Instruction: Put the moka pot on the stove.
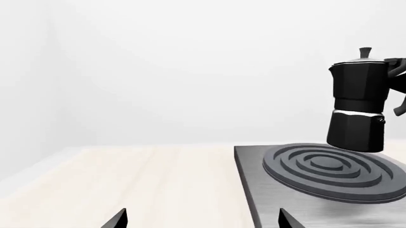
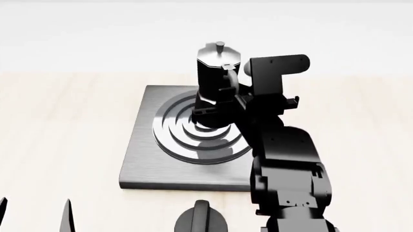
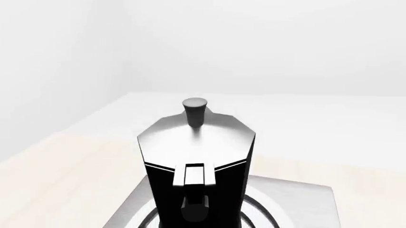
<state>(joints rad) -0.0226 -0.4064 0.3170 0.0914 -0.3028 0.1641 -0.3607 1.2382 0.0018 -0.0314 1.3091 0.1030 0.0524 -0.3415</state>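
The moka pot, glossy black with a shiny lid and black knob, hangs slightly tilted just above the ring burner of the stove. My right gripper reaches in from the right and is shut on the pot's handle. The right wrist view looks down on the lid and handle, with the stove below; its own fingers are hidden there. The left wrist view shows the pot clear of the burner. My left gripper is open and empty, low over the table beside the stove's near left corner.
A squat black round knob with a ridge sits on the pale wooden table just in front of the stove. My left gripper's fingers show at the lower left of the head view. A plain white wall lies behind.
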